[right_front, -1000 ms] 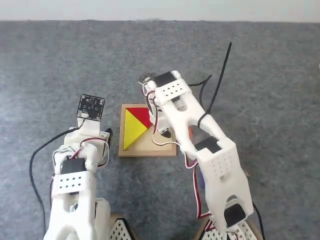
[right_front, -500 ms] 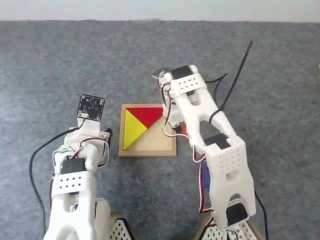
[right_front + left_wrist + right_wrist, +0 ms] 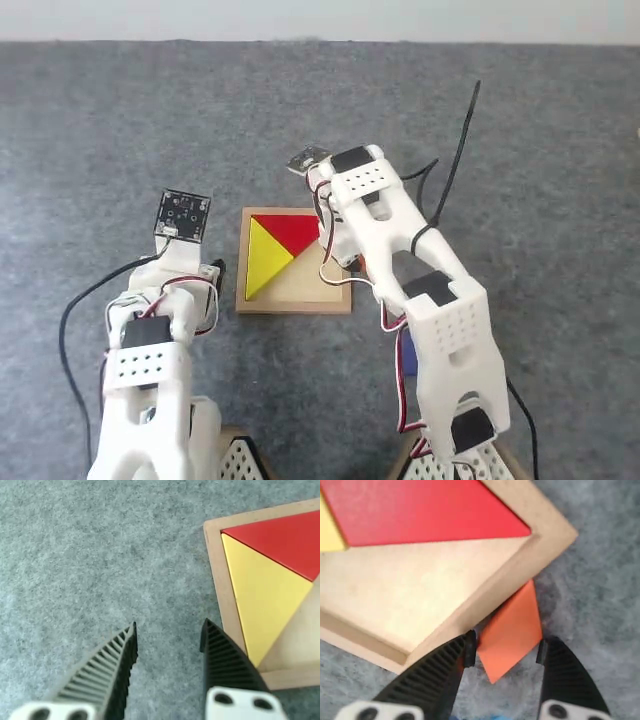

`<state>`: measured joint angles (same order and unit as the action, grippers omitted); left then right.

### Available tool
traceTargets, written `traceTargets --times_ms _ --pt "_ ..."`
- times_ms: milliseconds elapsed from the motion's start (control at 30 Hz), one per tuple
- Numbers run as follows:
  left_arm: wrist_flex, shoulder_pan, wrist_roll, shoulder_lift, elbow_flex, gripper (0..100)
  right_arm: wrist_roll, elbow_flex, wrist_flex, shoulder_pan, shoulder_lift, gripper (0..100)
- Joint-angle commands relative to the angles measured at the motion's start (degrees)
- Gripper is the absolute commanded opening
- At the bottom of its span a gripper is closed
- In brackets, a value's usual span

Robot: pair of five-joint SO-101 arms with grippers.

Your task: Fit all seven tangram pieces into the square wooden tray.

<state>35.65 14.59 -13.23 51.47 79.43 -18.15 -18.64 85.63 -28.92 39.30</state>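
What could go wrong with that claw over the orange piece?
The orange piece lies flat on the carpet against the tray wall. The open right gripper straddles it, and one finger might catch the tray and shove it.
A shove could jolt the red piece and yellow piece already seated.
Lying flat, the orange piece may slip the grip.

The high camera hangs above and behind my two arms, looking steeply down from well off over the grey felt-covered table [image 3: 120, 120], with the square wooden tray [image 3: 300, 288] near the middle. My left wrist camera looks down past my left gripper [image 3: 167, 630] from close by and catches one tray corner; my right wrist camera, past my right gripper [image 3: 506, 642], sits nearer still over another corner. All three share the tray's flat red triangle [image 3: 290, 232] and flat yellow triangle [image 3: 262, 260].
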Motion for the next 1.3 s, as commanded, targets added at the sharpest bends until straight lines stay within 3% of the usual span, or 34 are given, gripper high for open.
traceTargets --times_ms 0,267,467,567,900,1133,1267 --pt "0.35 -0.18 -0.79 1.76 -0.57 21 -5.1 2.2 -2.59 -2.24 -0.22 23.4" --pt "0.35 -0.18 -0.79 1.76 -0.57 21 -14.42 5.98 -4.18 -2.33 -0.75 22.9" --pt "0.35 -0.18 -0.79 1.76 -0.57 21 -14.07 5.98 -5.41 1.27 -5.41 0.0" --pt "0.35 -0.18 -0.79 1.76 -0.57 21 -13.98 6.33 -4.26 2.51 -9.71 4.3" --pt "0.35 -0.18 -0.79 1.76 -0.57 21 -9.58 6.42 1.27 2.95 -21.67 1.3" --pt "0.35 -0.26 -0.79 1.76 -0.57 21 -8.79 8.97 2.24 7.96 -26.24 1.1" --pt "0.35 -0.18 -0.7 1.76 -0.66 21 -8.53 16.88 0.13 3.21 -30.11 1.1"
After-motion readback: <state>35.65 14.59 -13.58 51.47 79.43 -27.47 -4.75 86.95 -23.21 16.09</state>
